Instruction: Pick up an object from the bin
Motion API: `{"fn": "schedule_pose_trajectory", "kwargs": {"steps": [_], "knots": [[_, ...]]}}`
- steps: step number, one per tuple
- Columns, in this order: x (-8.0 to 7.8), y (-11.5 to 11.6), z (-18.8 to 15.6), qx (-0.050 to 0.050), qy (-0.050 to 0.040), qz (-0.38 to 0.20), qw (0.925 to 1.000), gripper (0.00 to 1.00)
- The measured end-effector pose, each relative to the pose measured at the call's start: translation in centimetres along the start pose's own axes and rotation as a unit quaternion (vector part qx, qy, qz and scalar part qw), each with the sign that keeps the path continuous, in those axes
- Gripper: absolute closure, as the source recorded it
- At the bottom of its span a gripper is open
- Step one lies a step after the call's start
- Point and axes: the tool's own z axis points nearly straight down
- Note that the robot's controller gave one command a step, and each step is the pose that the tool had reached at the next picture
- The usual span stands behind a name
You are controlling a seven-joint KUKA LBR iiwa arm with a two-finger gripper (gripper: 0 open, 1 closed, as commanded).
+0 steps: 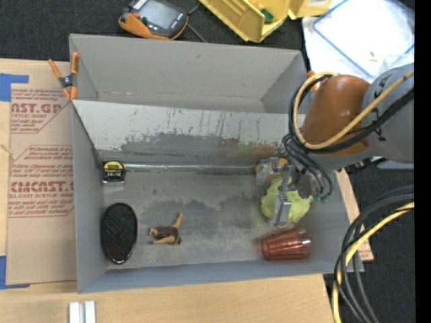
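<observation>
My gripper (283,210) hangs at the right side of the bin, directly over a yellow-green soft lump (296,204). Its fingers reach down onto that lump, and I cannot make out whether they are open or shut on it. Just in front of the lump, near the bin's front right corner, a reddish-brown ribbed cup (286,245) lies on its side.
A small brown giraffe-like toy figure (167,232) lies front centre-left. A black oval brush (118,231) sits at the front left corner. A yellow-and-black tape measure (113,171) rests against the left back wall. The arm's orange cover looms over the right rim.
</observation>
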Motion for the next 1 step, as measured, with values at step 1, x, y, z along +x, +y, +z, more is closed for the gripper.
{"fn": "schedule_pose_trajectory", "kwargs": {"steps": [1], "knots": [[-0.2,0.02,-0.41,0.0,-0.0038,-0.001,1.0,0.0]]}}
